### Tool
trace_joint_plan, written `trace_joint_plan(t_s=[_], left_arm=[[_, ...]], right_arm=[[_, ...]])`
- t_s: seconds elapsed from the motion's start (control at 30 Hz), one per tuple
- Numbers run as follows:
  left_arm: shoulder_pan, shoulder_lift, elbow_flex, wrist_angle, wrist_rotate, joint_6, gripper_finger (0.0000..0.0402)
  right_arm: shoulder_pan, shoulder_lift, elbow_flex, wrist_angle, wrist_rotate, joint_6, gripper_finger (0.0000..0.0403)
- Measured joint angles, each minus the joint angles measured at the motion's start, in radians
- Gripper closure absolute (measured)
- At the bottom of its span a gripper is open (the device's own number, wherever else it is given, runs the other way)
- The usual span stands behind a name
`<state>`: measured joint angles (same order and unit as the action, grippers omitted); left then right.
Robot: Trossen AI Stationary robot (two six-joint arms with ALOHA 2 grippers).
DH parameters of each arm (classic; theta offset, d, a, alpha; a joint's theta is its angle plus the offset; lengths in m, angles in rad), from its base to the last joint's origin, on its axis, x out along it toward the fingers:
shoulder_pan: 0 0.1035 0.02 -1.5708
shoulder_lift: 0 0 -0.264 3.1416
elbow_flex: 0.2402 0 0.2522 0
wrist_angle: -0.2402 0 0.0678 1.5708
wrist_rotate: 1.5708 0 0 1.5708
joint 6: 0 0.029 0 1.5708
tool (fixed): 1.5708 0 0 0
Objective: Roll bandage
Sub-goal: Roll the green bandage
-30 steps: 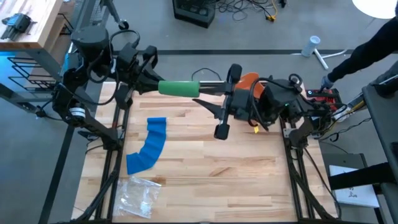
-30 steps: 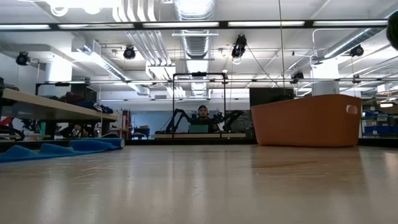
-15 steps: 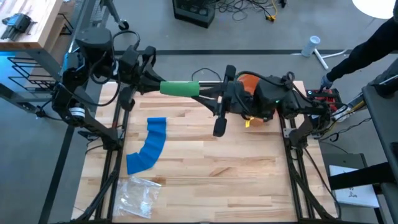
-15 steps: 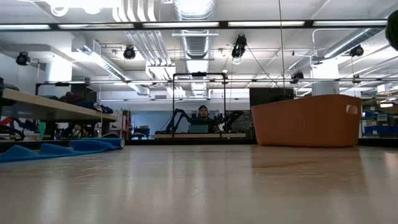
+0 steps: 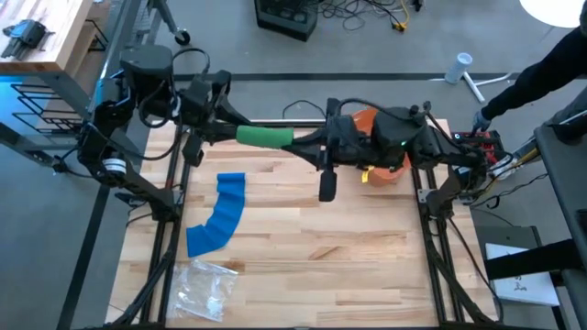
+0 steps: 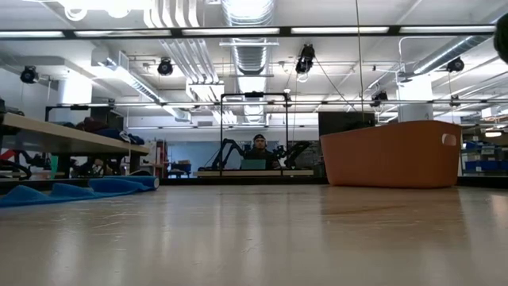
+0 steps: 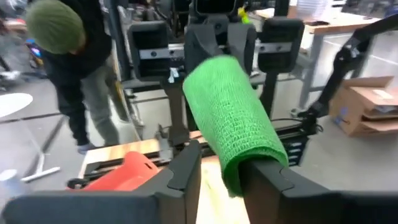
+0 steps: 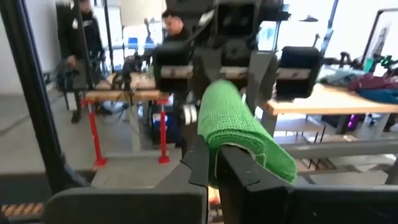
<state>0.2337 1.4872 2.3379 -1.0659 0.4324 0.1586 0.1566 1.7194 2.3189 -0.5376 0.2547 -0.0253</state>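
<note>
From above, the green bandage roll (image 5: 265,137) hangs in the air over the far edge of the surface (image 5: 303,247), spanned between the two arms: the left tool (image 5: 231,131) meets one end and the right tool (image 5: 307,143) the other, so the step in hand looks like a handover or a regrip of the roll between them. A flat blue bandage strip (image 5: 218,215) lies well apart on the near left of the surface, with a clear plastic bag (image 5: 205,287) just beyond its near end; an orange tub (image 5: 374,151) sits under the right arm. In the low view neither tool shows; only the blue strip (image 6: 75,191) at the left and the orange tub (image 6: 394,154) at the right stand on the surface. In the left wrist view the left tool's (image 7: 219,165) fingers (image 7: 186,165) stand slightly apart with the green roll (image 7: 230,121) lying between them, loosely rather than pinched. In the right wrist view the right tool (image 8: 214,155) is clamped tight on the roll's (image 8: 239,130) free end. The next move probably calls for the left tool to let go cleanly while the right keeps its pinch, without the roll unwinding. A person (image 7: 68,68) stands in the room behind, clear of the work
</note>
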Motion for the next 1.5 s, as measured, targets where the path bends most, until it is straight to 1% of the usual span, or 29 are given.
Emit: trace_joint_plan(t_s=[0.13,0.2,0.3,0.4,0.5,0.63,0.73,0.9,1.03,1.2,1.37,1.5], left_arm=[[0.0,-0.014,0.0,0.026,-0.003,-0.022,0.0281],[-0.001,-0.016,-0.003,0.022,0.011,-0.036,0.0266],[-0.003,-0.001,-0.009,0.034,0.023,-0.035,0.0244],[-0.002,0.011,-0.018,0.054,0.022,-0.035,0.0222],[-0.002,0.015,-0.034,0.166,0.02,-0.046,0.0203],[-0.004,0.031,-0.093,0.403,0.027,-0.084,0.0184],[-0.01,0.042,-0.161,0.59,0.028,-0.108,0.0175],[-0.012,0.045,-0.283,0.948,0.018,-0.174,0.0171],[-0.011,0.046,-0.362,1.098,0.01,-0.202,0.0177],[-0.012,0.046,-0.405,1.191,0.005,-0.203,0.0189],[-0.012,0.046,-0.429,1.199,-0.056,-0.203,0.0202],[-0.011,0.043,-0.422,1.199,-0.067,-0.206,0.0213]], right_arm=[[-0.003,-0.014,0.025,0.067,0.0,0.008,0.0399],[-0.011,-0.029,0.034,0.146,0.0,0.045,0.0399],[-0.026,-0.052,0.039,0.196,0.007,0.106,0.0399],[-0.028,-0.053,0.037,0.197,0.005,0.119,0.0399],[-0.028,-0.043,0.031,0.208,-0.005,0.161,0.0399],[-0.035,-0.046,0.036,0.298,0.002,0.248,0.04],[-0.034,-0.044,0.036,0.331,-0.001,0.29,0.04],[-0.033,-0.03,0.032,0.333,0.001,0.313,0.04],[-0.033,-0.027,0.035,0.344,0.007,0.325,0.04],[-0.033,-0.01,0.033,0.334,0.007,0.341,0.04],[-0.034,-0.012,0.032,0.34,0.008,0.341,0.04],[-0.036,-0.012,0.033,0.335,0.008,0.34,0.04]])
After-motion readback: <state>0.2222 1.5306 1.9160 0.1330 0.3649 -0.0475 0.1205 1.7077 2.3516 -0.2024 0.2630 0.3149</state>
